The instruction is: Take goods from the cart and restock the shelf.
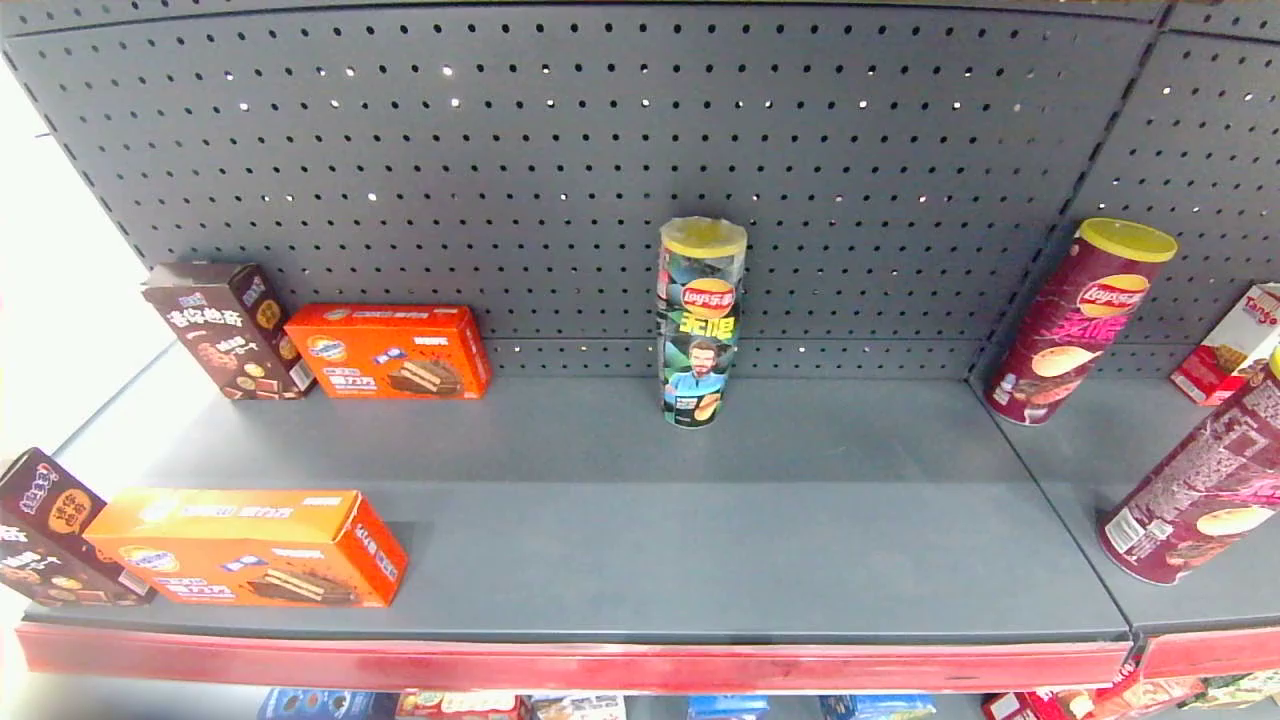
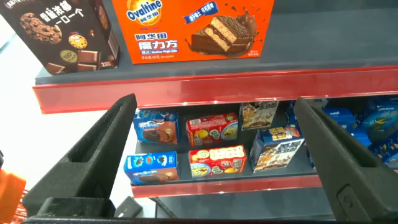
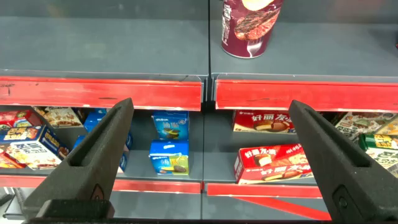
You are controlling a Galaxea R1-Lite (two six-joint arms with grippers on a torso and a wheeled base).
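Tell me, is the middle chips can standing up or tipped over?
Standing up. The chips can sits on its base on the shelf, lid on top.

The upper shelf [image 1: 700, 530] holds eight items. There are two orange boxes [image 1: 388, 352] [image 1: 250, 548] and two dark brown boxes [image 1: 228, 330] [image 1: 50, 535]. There are three chip cans: one green can [image 1: 702, 322] and two maroon cans [image 1: 1085, 320] [image 1: 1200, 495]. At the right edge is one red and white box [image 1: 1235, 345]. On the lower shelves, the left wrist view shows two small blue boxes [image 2: 155, 124] [image 2: 151, 168] and two small red boxes [image 2: 212, 129] [image 2: 217, 162]. The right wrist view shows two light blue cartons [image 3: 170, 124] [image 3: 169, 157] and two long red boxes [image 3: 264, 122] [image 3: 273, 163]. More boxes sit around these, too crowded and cut off to count.
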